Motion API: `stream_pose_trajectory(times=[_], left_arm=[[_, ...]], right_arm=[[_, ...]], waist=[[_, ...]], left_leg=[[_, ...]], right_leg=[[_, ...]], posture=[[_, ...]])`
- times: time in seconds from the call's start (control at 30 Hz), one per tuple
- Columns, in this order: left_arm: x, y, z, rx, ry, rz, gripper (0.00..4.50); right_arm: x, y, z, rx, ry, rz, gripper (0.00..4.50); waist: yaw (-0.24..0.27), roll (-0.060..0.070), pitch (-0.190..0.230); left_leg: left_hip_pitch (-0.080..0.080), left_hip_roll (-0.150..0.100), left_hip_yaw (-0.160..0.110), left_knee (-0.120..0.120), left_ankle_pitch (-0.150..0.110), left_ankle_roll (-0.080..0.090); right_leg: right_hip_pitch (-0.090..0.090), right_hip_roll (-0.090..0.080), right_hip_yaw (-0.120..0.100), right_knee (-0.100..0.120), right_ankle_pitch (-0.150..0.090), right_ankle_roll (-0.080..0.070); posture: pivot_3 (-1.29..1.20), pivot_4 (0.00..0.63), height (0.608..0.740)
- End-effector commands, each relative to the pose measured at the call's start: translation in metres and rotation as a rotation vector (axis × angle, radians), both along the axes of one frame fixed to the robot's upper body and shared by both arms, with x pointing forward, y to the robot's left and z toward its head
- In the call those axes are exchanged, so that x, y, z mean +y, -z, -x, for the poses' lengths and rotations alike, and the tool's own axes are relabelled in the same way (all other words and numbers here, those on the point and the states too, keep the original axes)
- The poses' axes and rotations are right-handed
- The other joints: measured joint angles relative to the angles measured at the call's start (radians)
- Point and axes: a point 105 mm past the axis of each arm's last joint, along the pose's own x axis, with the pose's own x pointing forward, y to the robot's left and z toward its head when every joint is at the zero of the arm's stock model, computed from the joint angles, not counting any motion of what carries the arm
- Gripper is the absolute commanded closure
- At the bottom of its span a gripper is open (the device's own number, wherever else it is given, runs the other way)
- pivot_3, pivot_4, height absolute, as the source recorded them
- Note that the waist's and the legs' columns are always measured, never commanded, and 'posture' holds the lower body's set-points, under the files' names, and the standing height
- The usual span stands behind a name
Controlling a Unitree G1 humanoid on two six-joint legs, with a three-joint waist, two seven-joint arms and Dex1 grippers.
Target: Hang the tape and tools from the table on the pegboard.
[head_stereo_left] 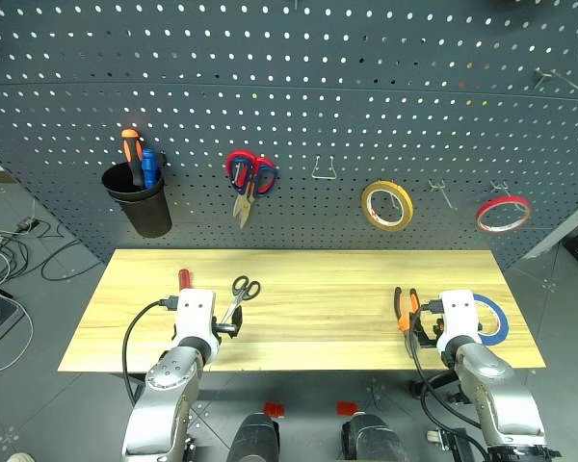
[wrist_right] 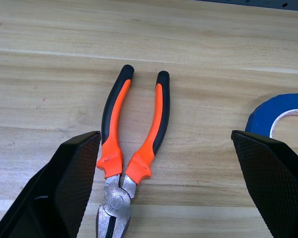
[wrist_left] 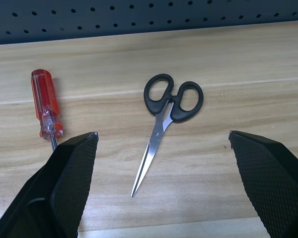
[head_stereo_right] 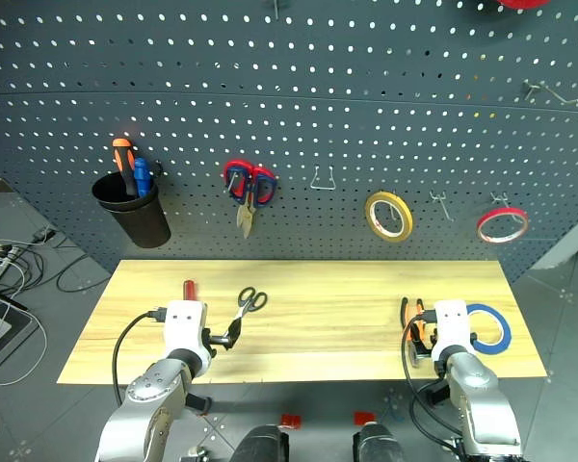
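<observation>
Bright, even overhead light; soft shadows on the table (head_stereo_left: pixel 308 318); sharp frames, bowed at the edges.

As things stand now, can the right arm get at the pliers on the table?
Probably yes. The right gripper hovers open directly above the pliers, which lie flat on the table. Nothing covers them; the blue tape lies apart, beside them.

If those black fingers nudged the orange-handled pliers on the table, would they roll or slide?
The pliers lie flat with handles spread, so they would probably slide or pivot, not roll. The steel head suggests weight at that end. The handle sleeves look rubbery, so likely grippy.
</observation>
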Motion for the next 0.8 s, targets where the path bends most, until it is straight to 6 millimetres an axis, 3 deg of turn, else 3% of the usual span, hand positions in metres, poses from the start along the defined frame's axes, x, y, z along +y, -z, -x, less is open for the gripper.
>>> stream_pose_trajectory(times=[0.03, 0.8], left_arm=[[0.0001, -0.0150, -0.0018, -0.062, 0.008, -0.008, 0.04], [0.0051, -0.0178, -0.0022, -0.077, -0.031, -0.007, 0.04]], right_arm=[[-0.0015, -0.0100, -0.0026, -0.036, -0.005, 0.012, 0.00], [-0.0050, -0.0104, -0.0025, -0.024, 0.018, -0.003, 0.00]], waist=[[0.000, 0.000, 0.000], [0.000, 0.000, 0.008]], left_leg=[[0.000, 0.000, 0.000, 0.000, 0.000, 0.000], [0.000, 0.000, -0.001, 0.000, 0.000, 0.000]], right_leg=[[0.000, 0.000, 0.000, 0.000, 0.000, 0.000], [0.000, 0.000, 0.000, 0.000, 0.000, 0.000]], posture=[[0.22, 0.153, 0.740], [0.22, 0.172, 0.740]])
